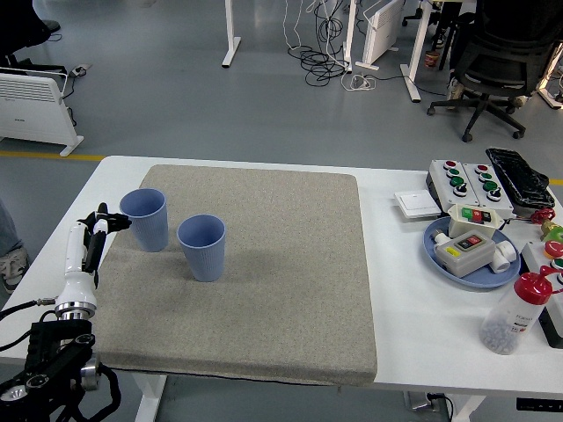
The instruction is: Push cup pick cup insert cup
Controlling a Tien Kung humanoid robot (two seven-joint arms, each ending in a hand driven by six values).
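Observation:
Two blue ribbed cups stand upright on the grey mat [264, 264]. One cup [145, 219] is near the mat's left edge; the other cup [201, 247] stands just right of it and a little nearer to me. My left hand [92, 230], white with black fingers, is at the mat's left edge, just left of the left cup, and holds nothing. Whether its fingertips touch the cup is unclear. The right arm is out of view.
At the right of the table are a blue plate [471, 264] with white bottles, a clear bottle with a red cap [515, 312], a control box [462, 180], a black tray [519, 176] and a white switch plate [417, 204].

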